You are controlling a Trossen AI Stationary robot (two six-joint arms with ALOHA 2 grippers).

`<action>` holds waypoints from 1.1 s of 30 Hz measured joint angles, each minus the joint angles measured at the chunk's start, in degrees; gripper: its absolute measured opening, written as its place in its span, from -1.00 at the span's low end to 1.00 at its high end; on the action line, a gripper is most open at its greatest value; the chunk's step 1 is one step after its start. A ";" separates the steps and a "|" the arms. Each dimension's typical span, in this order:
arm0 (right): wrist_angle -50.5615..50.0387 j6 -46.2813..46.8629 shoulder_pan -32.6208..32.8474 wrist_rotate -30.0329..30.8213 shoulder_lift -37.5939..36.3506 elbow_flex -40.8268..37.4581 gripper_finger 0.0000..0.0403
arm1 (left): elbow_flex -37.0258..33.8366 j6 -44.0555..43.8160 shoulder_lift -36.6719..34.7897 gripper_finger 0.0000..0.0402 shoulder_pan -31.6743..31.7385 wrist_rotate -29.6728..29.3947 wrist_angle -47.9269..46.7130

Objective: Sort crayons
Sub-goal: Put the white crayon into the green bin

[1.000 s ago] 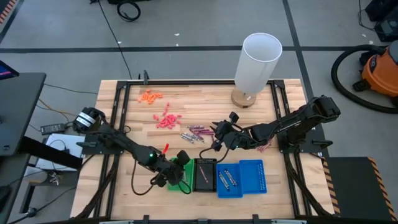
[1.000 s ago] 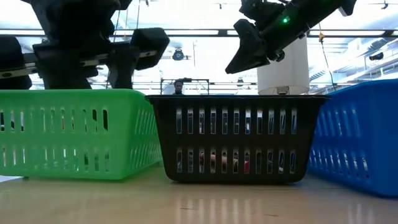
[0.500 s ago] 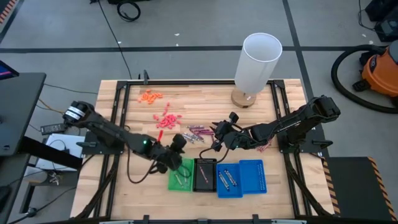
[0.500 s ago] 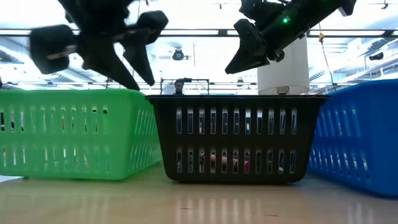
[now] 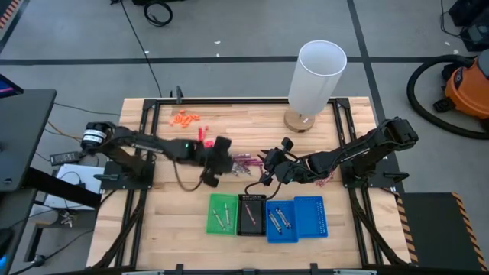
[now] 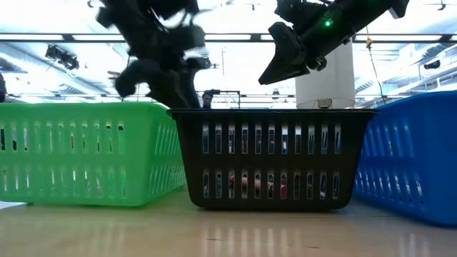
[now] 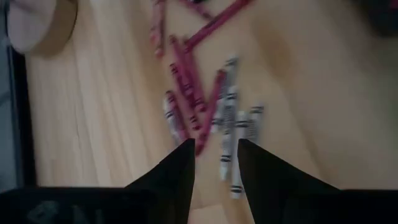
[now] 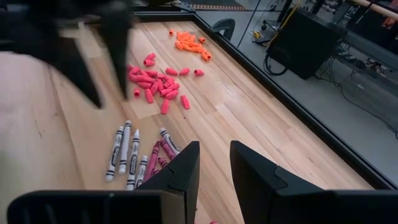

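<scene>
Your left end effector (image 5: 208, 174) over mid-desk beside the crayons (image 5: 238, 163), fingers apart, empty, your right end effector (image 5: 263, 166) just past them, fingers apart, empty

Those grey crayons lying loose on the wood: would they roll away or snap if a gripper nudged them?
The grey crayons look like thin round sticks lying flat on the table, so a sideways nudge would probably roll them. They lie close beside the maroon crayons, so a push would likely shift neighbours too. Being short, they probably resist snapping.
</scene>
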 joint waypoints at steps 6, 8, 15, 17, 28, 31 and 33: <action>0.32 0.00 0.00 0.28 0.00 -0.02 -0.51 | -0.04 -1.66 3.23 -0.34 9.03 6.26 2.60; 0.38 -0.05 0.00 0.32 0.00 -0.02 -0.51 | -0.04 -1.46 5.19 -0.34 10.87 10.10 3.34; 0.55 -0.06 -0.07 0.13 0.02 -0.01 -0.51 | -0.09 -2.07 11.94 -0.34 13.96 11.20 5.79; 0.68 -0.33 -0.09 -0.07 0.02 -0.02 -0.51 | -0.09 -1.35 13.15 -0.34 14.38 11.22 5.73; 1.22 -0.44 -0.24 -0.35 0.02 -0.02 -0.51 | -0.07 -2.79 14.52 -0.34 16.68 13.31 7.86; 1.22 -0.44 -0.22 -0.37 0.02 -0.02 -0.51 | -0.07 -2.82 14.52 -0.34 16.90 13.30 7.95; 1.20 -0.44 -0.22 -0.37 0.02 -0.02 -0.51 | -0.07 -2.90 14.52 -0.34 16.88 13.70 8.11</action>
